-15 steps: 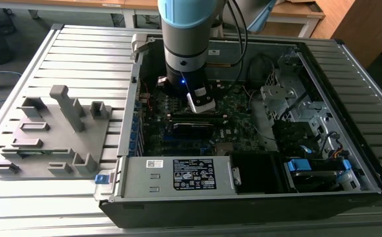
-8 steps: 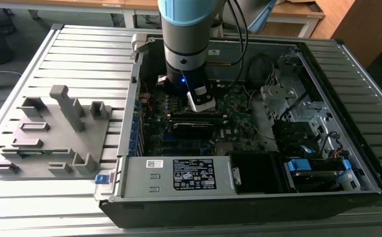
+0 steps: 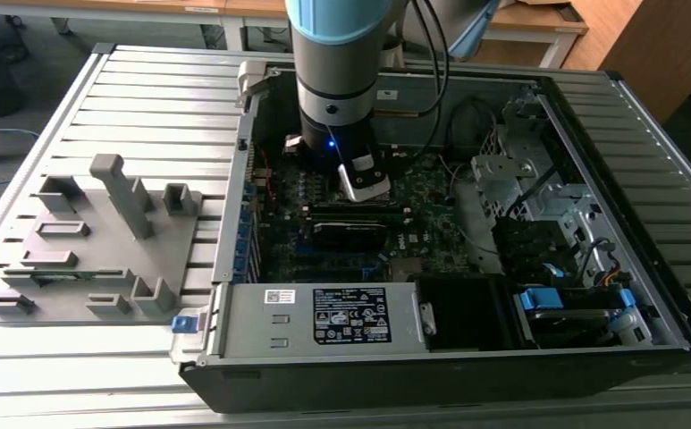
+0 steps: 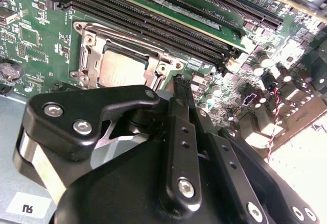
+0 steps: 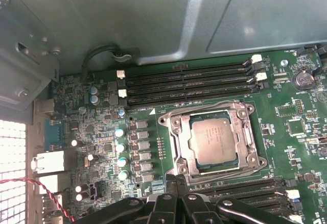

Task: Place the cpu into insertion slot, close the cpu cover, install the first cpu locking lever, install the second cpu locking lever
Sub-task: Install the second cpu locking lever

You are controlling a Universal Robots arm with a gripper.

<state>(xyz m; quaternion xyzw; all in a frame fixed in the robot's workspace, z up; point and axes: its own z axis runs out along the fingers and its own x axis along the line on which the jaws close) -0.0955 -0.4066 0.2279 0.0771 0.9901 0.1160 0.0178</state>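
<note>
One arm reaches down into the open computer case in the exterior view. In the second wrist view, the gripper, fingers pressed together and empty, hovers just beside the insertion slot. In the first wrist view, the cpu lies seated inside it, framed by the cpu cover.

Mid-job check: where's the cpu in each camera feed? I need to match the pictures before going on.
Exterior view: the arm stands over that part of the board; I cannot make out the cpu.
First wrist view: the cpu lies inside the cpu cover, just beyond the gripper.
Second wrist view: the cpu sits just beyond the gripper.
Shared landmark: the long black memory slots beside the socket.
</note>
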